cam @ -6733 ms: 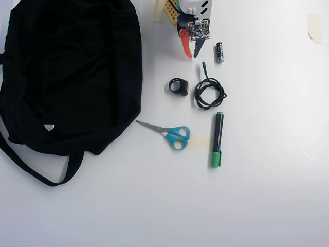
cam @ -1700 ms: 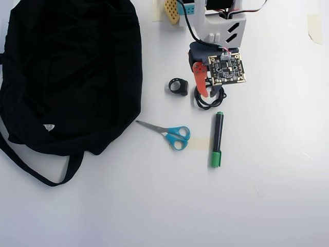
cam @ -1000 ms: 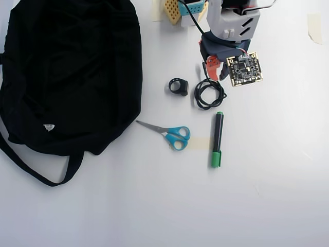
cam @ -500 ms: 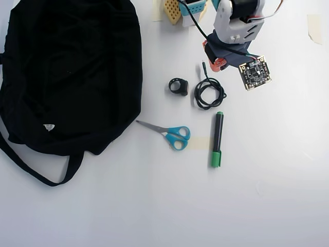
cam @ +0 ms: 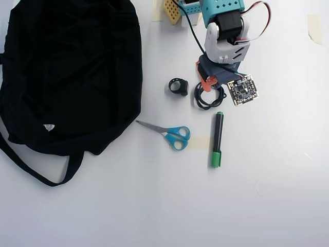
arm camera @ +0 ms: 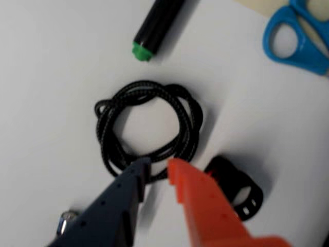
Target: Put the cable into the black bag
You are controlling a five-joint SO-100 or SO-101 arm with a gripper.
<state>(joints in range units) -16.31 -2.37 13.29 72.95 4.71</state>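
Observation:
The cable (arm camera: 191, 118) is a thin black braided cord in a loose coil on the white table; it also shows in the overhead view (cam: 205, 101) under the arm. My gripper (arm camera: 158, 165), with one dark blue and one orange finger, is low over the coil's near side. Its jaws stand slightly apart with the near strands beneath the tips, not clamped. In the overhead view the gripper (cam: 209, 85) sits at the coil's far edge. The black bag (cam: 72, 67) lies flat at the left with its strap handles, well away from the gripper.
A chunky black ring (arm camera: 241, 191) lies just right of the orange finger, also seen from overhead (cam: 178, 86). A green-capped black marker (arm camera: 154, 25) (cam: 217, 136) and blue scissors (arm camera: 295, 36) (cam: 172, 135) lie close by. A small metal plug (arm camera: 66, 221) shows beside the blue finger.

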